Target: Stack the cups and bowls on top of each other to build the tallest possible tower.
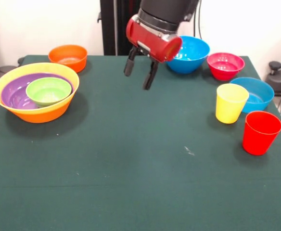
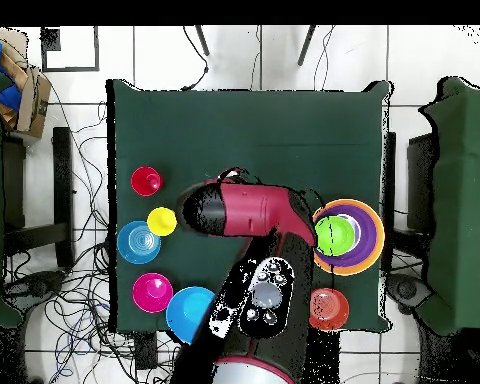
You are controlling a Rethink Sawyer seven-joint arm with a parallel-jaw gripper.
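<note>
My gripper point(image 1: 139, 72) hangs open above the table's far middle, with nothing between its two black fingers. At the left stands the tower: a large yellow-orange bowl point(image 1: 39, 114) holding a purple bowl point(image 1: 13, 96) with a small green bowl point(image 1: 48, 90) inside. In the overhead view the tower point(image 2: 376, 237) lies just right of the arm. A yellow cup point(image 1: 231, 102) and a red cup point(image 1: 261, 132) stand upright at the right. Around them are a blue bowl point(image 1: 255, 94), a pink-red bowl point(image 1: 224, 65) and a second blue bowl point(image 1: 188, 54); an orange bowl point(image 1: 68, 57) is behind the tower.
The red arm point(image 2: 264, 210) reaches across the table's middle in the overhead view and hides the gripper's fingers there. Cables lie on the floor around the table point(image 1: 131, 168).
</note>
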